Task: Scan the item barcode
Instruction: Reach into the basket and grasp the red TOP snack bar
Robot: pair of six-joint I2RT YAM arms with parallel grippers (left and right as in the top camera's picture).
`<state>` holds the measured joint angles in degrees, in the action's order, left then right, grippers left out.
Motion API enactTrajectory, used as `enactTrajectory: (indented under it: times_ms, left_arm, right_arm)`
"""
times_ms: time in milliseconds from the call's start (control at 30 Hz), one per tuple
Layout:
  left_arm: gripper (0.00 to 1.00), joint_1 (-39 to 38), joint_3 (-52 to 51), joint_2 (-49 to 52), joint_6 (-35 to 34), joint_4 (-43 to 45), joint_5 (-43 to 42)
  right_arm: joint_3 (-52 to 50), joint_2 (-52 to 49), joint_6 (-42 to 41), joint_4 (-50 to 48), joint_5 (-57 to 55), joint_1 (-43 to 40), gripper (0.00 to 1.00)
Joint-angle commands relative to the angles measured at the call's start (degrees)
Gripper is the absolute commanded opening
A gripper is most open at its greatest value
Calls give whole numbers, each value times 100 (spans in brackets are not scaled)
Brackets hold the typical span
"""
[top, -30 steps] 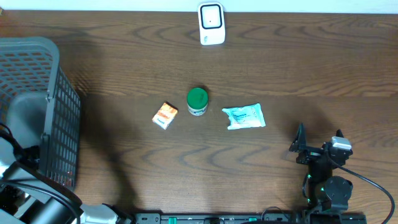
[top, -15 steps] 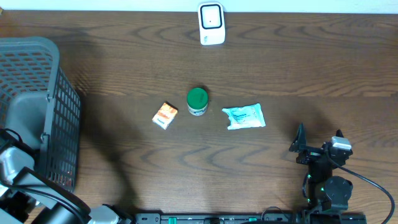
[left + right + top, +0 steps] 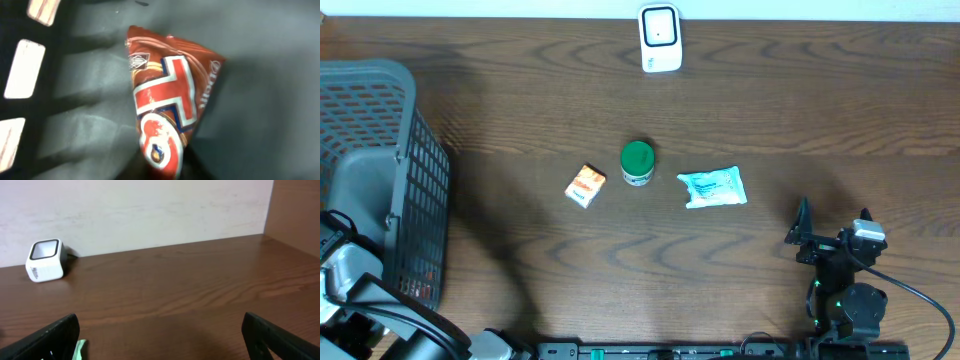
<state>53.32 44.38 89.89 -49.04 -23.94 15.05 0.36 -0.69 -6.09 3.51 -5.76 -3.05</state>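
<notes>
Red packet (image 3: 165, 105) lies in the basket (image 3: 410, 130) at 9 o'clock. The left gripper is closed, perhaps on the slick edge, which could slip on the carry to the scanner (image 3: 660, 38) at 12. The right gripper (image 3: 160, 340) at 5 o'clock gapes empty.

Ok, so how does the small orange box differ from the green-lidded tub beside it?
The orange box is rectangular and lies askew; the green-lidded tub is round and stands upright, lid up. The box is orange and white; the tub is green over white. Both sit on the table, apart, untouched.
</notes>
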Motion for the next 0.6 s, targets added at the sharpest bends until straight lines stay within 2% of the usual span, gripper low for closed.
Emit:
enactTrajectory:
  times_ms: [0,167,300,433,567]
  left_arm:
    - [8,2,-505,531,42,-321,-1274]
    - [7,2,356,214,280,-844,-2116]
    - [7,2,1600,-282,313,-1484,-2870]
    - [8,2,2898,-822,315,-1939,-2977]
    - [7,2,3991,-1412,337,-2015,-2798]
  right_arm:
    - [-4,31,-70,17,7,-39,99]
    - [-4,31,-70,17,7,-39,99]
    - [-4,31,-70,17,7,-39,99]
    - [-4,31,-70,17,7,-39,99]
    - [-4,31,-70,17,7,-39,99]
